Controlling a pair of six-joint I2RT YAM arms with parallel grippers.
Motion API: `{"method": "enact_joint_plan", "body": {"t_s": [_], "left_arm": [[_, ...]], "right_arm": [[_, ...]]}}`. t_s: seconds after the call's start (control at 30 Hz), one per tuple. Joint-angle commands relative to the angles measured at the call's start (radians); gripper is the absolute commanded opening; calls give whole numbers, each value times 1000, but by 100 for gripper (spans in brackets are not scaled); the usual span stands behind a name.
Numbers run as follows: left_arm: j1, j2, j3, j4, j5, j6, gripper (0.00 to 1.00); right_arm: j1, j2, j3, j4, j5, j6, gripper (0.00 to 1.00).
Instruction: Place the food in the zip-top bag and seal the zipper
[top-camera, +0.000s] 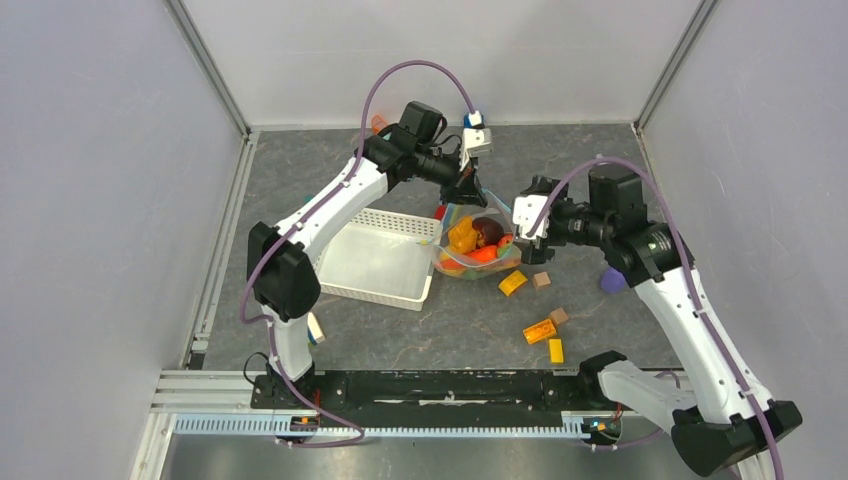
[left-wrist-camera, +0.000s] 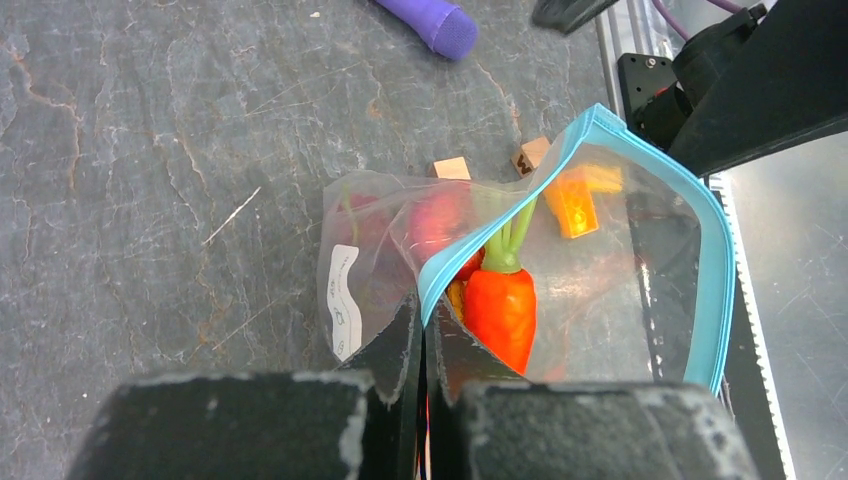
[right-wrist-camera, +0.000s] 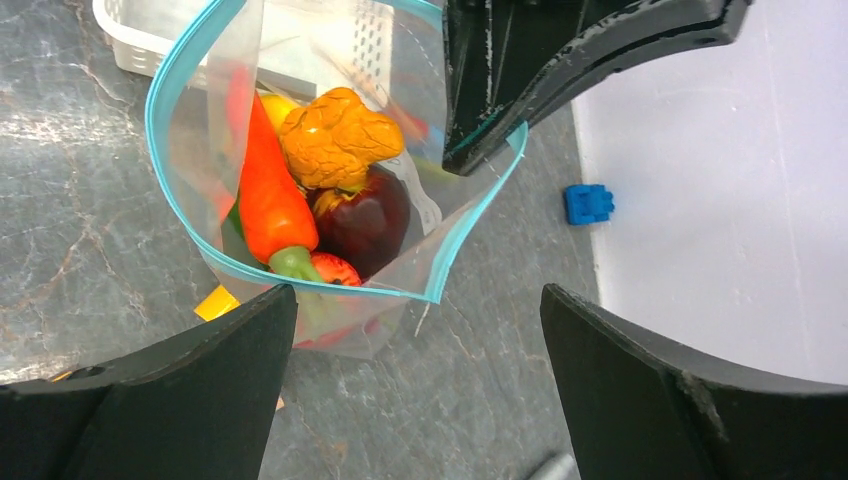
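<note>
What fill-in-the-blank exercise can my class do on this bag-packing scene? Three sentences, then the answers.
1. The left gripper is clamped ____ on the light-blue zipper.
2. The right gripper hovers with its jaws wide ____, holding nothing.
3. The orange carrot lies ____ the zip-top bag.

Missing words: shut; open; inside
</note>
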Motion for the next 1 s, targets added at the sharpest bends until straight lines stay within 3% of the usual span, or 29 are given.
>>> {"method": "enact_joint_plan", "body": {"t_s": [0.0,0.23,0.33,0.47,0.57,0.63,0.73,0.8,0.83,0.97], "left_arm": [[1,-5,51,1,61,56,2],[0,-5,51,-37,89,91,2],[-2,2,59,-36,92,80,2],[-2,8,64,-37,89,74,2],[-2,9,65,-37,78,71,5],[-2,6,65,-37,71,69,15],[-2,0,65,-37,72,67,49],[-2,-11,64,-38,70,65,91],[-1,-20,63,-38,69,64,99],[13,-77,22,0,43,39,100]], "right_arm": [[-1,38,-8,50,-50,9,98],[-1,122,38,24,-21,7,98],[-1,161,58,21,-48,16,93],[-1,196,80,-3,-77,10,76],[-1,204,83,-4,-72,25,48],[-1,202,81,-5,-69,22,32],[-1,202,79,-8,-53,19,0],[-2,205,79,-10,-38,21,0],[-2,208,79,-9,-25,25,0],[-13,223,84,-7,18,42,0]]}}
